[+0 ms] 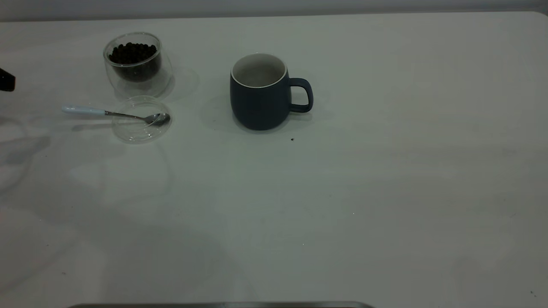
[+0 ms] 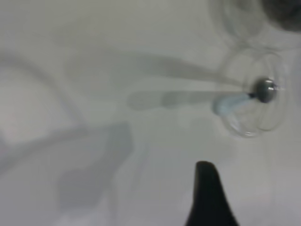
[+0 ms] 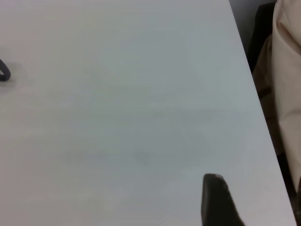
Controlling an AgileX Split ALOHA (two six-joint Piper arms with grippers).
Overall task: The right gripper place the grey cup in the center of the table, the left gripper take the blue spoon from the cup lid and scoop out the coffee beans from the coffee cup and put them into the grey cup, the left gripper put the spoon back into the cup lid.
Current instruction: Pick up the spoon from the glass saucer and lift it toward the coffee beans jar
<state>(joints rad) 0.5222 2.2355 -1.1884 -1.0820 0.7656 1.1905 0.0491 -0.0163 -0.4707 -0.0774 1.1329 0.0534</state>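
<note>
The grey cup [image 1: 260, 95] stands upright near the middle of the table [image 1: 385, 179], handle to the right; only that handle [image 3: 3, 70] shows in the right wrist view. At the back left, the coffee cup [image 1: 136, 64] holds coffee beans [image 1: 132, 52]. In front of it lies the cup lid [image 1: 141, 119]. The blue spoon [image 1: 115, 114] rests with its bowl on the lid and its pale handle pointing left. My left gripper [image 1: 6, 80] hangs at the far left edge, apart from the spoon [image 2: 244, 98] and lid [image 2: 254, 113]. My right gripper [image 3: 216, 200] is over bare table near the right edge.
A small dark speck [image 1: 292, 139] lies on the table just in front of the grey cup. Beige fabric [image 3: 288, 70] hangs beyond the table's edge in the right wrist view. A dark strip [image 1: 222, 305] runs along the table's near side.
</note>
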